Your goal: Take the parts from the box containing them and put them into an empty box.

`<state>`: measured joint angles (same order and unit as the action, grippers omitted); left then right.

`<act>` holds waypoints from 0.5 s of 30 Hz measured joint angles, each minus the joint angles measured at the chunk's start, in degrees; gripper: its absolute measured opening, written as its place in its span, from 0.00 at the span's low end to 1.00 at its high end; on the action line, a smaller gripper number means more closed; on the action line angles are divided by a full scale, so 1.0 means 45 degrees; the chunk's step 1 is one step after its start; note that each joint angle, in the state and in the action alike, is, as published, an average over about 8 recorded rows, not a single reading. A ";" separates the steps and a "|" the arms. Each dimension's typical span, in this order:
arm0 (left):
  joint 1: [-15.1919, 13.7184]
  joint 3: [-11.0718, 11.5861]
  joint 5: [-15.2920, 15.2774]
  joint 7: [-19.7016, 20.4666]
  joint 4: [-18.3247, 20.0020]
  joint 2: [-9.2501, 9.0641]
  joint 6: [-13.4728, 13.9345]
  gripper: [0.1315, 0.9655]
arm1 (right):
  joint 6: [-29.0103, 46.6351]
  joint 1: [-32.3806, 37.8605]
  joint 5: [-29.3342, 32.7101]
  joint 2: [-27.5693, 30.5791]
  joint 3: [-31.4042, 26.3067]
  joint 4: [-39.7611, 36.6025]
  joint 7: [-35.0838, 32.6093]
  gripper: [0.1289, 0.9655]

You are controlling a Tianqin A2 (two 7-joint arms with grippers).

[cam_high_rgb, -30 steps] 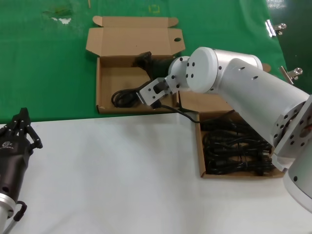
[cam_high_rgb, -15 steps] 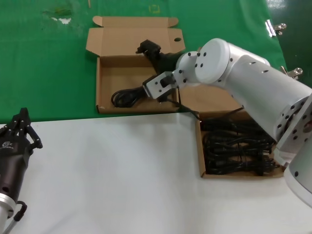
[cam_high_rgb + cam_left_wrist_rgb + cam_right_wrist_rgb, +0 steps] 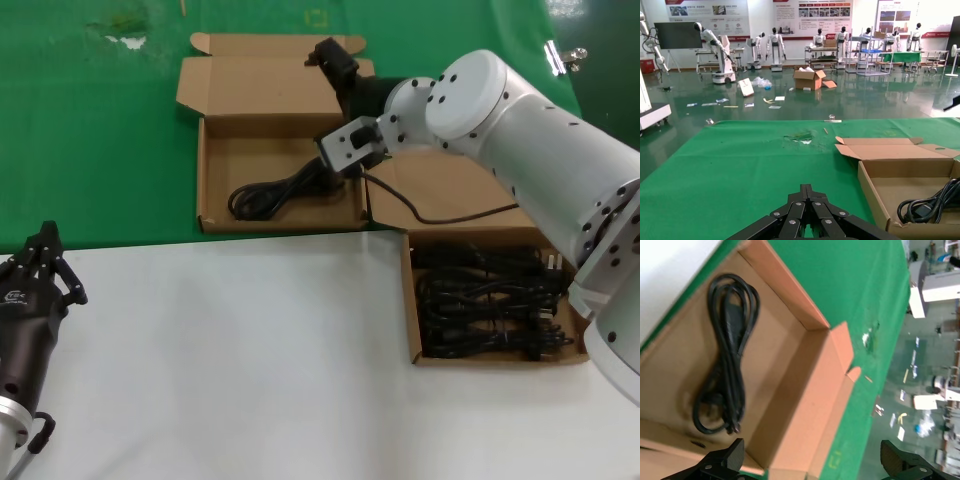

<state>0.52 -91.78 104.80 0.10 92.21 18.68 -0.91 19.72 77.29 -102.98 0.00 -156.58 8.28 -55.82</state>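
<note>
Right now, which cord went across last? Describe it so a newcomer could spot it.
Start at the green cloth at the far side of the table. One open cardboard box sits there, another on the white table top; take the left box, the one under the right gripper. The cord is the single black coil on its floor, while the right box is packed with many such cords.

One black cord (image 3: 278, 192) lay loosely coiled in the far open box (image 3: 218, 215), lid folded back. The near box (image 3: 413, 330) was packed with cord bundles (image 3: 485, 305).
</note>
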 joint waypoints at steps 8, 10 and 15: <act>0.0000 0.0000 0.0000 0.0000 0.0000 0.0000 0.0000 0.01 | -0.0423 0.0328 -0.0416 0.0000 0.0923 -0.0413 -0.1012 0.98; 0.0000 0.0000 0.0000 0.0000 0.0000 0.0000 0.0000 0.01 | -0.0484 0.0392 -0.0450 0.0000 0.1214 -0.0508 -0.1248 0.99; 0.0000 0.0000 0.0000 0.0000 0.0000 0.0000 0.0000 0.01 | -0.0538 0.0461 -0.0483 0.0000 0.1584 -0.0619 -0.1538 1.00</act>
<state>0.52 -91.78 104.80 0.10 92.21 18.68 -0.91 17.30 79.37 -105.15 0.00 -149.45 5.50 -62.74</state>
